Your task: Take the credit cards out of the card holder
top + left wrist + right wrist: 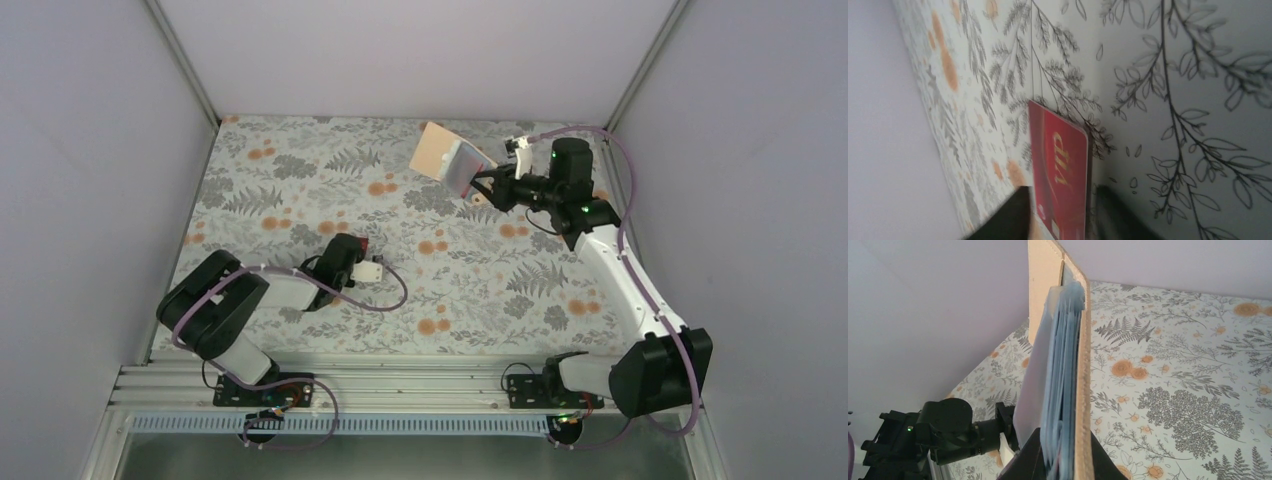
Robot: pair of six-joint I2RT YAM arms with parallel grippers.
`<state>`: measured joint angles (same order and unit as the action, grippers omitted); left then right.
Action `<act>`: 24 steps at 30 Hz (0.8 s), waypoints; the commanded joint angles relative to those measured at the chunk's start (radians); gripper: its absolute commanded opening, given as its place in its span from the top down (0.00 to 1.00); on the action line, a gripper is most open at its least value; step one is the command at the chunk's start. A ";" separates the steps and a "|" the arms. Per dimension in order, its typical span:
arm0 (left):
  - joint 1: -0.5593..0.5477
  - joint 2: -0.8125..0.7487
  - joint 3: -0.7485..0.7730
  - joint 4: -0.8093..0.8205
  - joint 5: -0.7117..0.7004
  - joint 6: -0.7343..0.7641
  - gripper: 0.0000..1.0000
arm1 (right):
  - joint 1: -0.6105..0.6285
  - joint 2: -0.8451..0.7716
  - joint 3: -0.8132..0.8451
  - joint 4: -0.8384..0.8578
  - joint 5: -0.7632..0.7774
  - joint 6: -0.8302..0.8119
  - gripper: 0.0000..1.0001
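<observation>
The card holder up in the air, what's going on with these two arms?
The right gripper holds the card holder raised over the far right of the table, clamped at one edge. A red card sits between the jaws of the left gripper, low over the near left; whether it is gripped is unclear.

Red VIP card (1060,175) — floral cloth (1173,75) behind, dark fingertips (1008,220) flanking

Left tool (358,246) sits low, elbow folded; right tool (480,186) reaches far, clamped.
</observation>
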<state>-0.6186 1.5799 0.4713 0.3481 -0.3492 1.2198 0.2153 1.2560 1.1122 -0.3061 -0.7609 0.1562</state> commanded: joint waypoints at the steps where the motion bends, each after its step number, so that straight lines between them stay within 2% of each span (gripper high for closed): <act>1: -0.006 -0.040 0.033 -0.218 0.098 -0.058 0.44 | -0.002 -0.014 0.008 0.000 -0.058 -0.007 0.96; 2: -0.006 -0.057 0.043 -0.256 0.117 -0.069 0.35 | -0.002 -0.010 0.007 0.002 -0.070 -0.007 0.96; 3: -0.006 -0.076 0.048 -0.279 0.128 -0.078 0.31 | -0.002 -0.008 0.005 0.005 -0.087 -0.009 0.96; 6: -0.006 -0.143 0.074 -0.335 0.141 -0.097 0.27 | -0.001 -0.003 -0.004 0.017 -0.144 -0.012 0.96; 8: 0.000 -0.196 0.140 -0.443 0.181 -0.142 0.27 | -0.001 -0.003 -0.006 0.015 -0.156 -0.011 0.96; 12: 0.073 -0.352 0.319 -0.704 0.462 -0.261 0.23 | 0.009 0.008 -0.011 -0.005 -0.166 -0.035 0.96; 15: 0.180 -0.375 0.488 -0.854 0.716 -0.358 0.19 | 0.034 0.022 -0.008 -0.013 -0.224 -0.071 0.96; 19: 0.214 -0.384 0.649 -0.991 0.867 -0.431 0.17 | 0.099 0.020 0.008 -0.028 -0.226 -0.117 0.96; 22: 0.217 -0.379 0.736 -1.045 0.943 -0.522 0.01 | 0.151 0.024 0.014 -0.029 -0.236 -0.147 0.96; 24: 0.217 -0.360 0.779 -1.069 0.960 -0.578 0.00 | 0.184 0.025 0.018 -0.038 -0.249 -0.173 0.96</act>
<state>-0.4023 1.1965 1.1862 -0.5682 0.4431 0.7887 0.3416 1.2797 1.1122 -0.3355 -0.9546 0.0532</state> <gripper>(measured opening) 0.990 0.112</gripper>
